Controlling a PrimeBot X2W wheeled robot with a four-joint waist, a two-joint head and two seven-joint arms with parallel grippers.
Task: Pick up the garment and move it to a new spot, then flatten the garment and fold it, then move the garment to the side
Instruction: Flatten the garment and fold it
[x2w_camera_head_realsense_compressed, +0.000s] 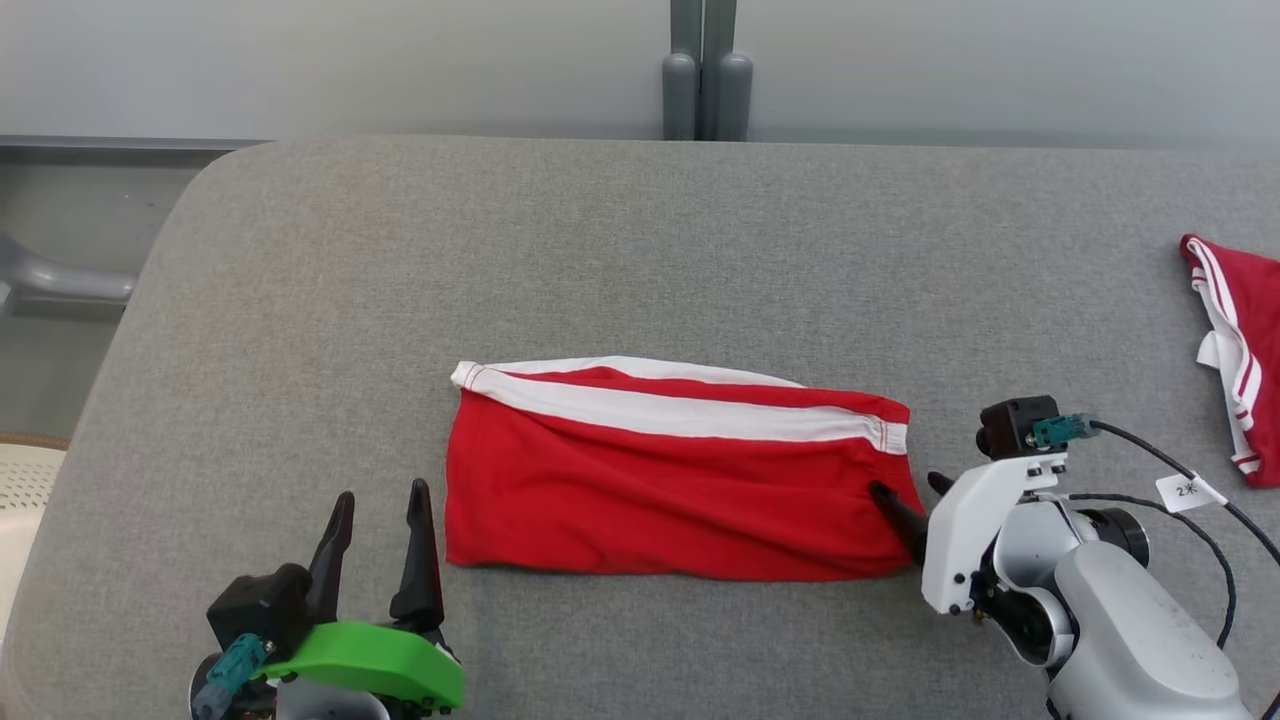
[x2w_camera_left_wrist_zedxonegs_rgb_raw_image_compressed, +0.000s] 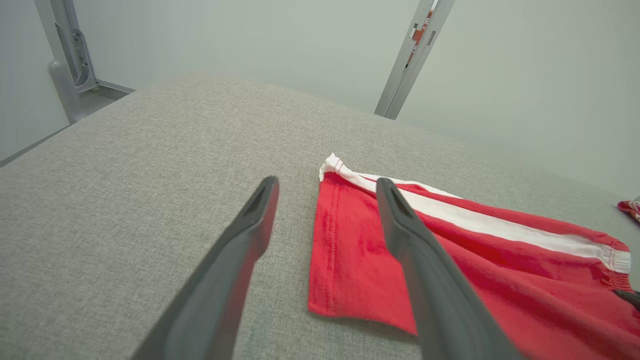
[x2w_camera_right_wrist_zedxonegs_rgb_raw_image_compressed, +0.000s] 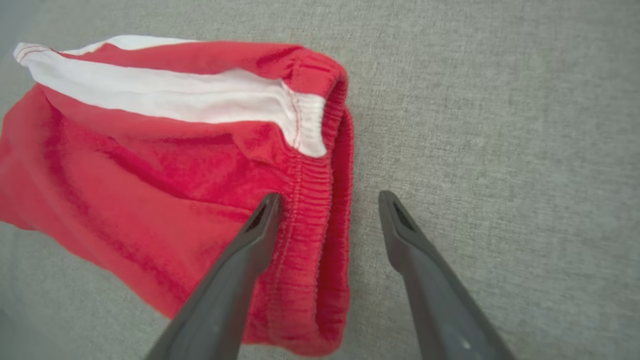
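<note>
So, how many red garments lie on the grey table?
2. The folded garment lies in the middle of the table; the second garment lies at its right edge, partly out of frame, so others may be hidden beyond it.

A grey fabric-covered table (x2w_camera_head_realsense_compressed: 300, 300) is carrying a red garment (x2w_camera_head_realsense_compressed: 660, 500) with a white stripe (x2w_camera_head_realsense_compressed: 680, 412), lying folded flat near its middle, while a second red-and-white garment (x2w_camera_head_realsense_compressed: 1235, 350) is lying well apart at its right edge

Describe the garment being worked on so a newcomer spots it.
Grey table, centre. The garment lies flat as a red rectangle with a white stripe along its far edge. The other red piece sits bunched at the far right.
</note>
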